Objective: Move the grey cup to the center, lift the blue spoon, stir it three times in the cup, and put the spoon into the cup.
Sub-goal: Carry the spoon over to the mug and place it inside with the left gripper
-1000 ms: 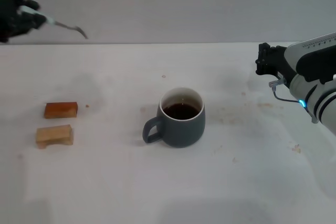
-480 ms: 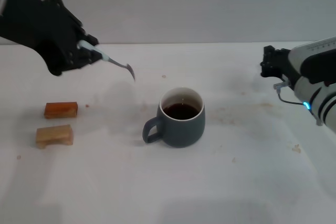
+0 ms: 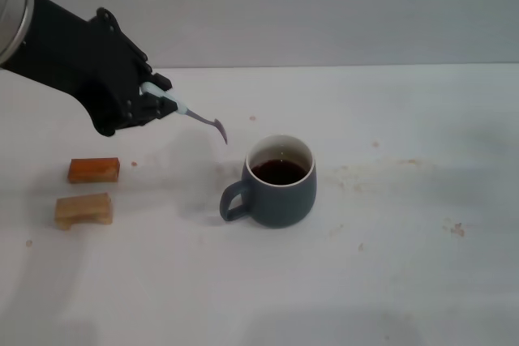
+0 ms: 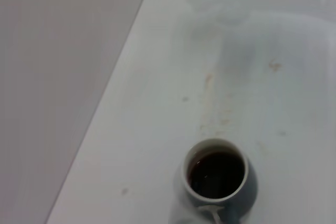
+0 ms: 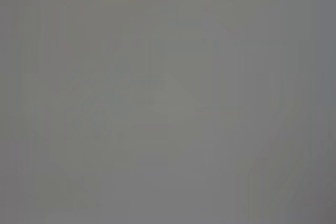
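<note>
The grey cup (image 3: 278, 181) stands at the middle of the table, filled with dark liquid, its handle toward the left. The left wrist view looks down into the same grey cup (image 4: 218, 177). My left gripper (image 3: 158, 103) hovers up and to the left of the cup, shut on the blue spoon (image 3: 195, 117) by its pale handle. The spoon's metal bowl points down toward the cup's rim but stays short of it. In the wrist view only the spoon's tip (image 4: 216, 214) shows, beside the cup. The right gripper is out of view.
Two small wooden blocks lie at the left: an orange-brown one (image 3: 94, 169) and a tan one (image 3: 83, 209) in front of it. Faint stains mark the white table (image 3: 389, 241) right of the cup.
My left gripper carried the spoon rightward and down, from the far left edge to just beside the cup. The right arm drew back and left the head view.
</note>
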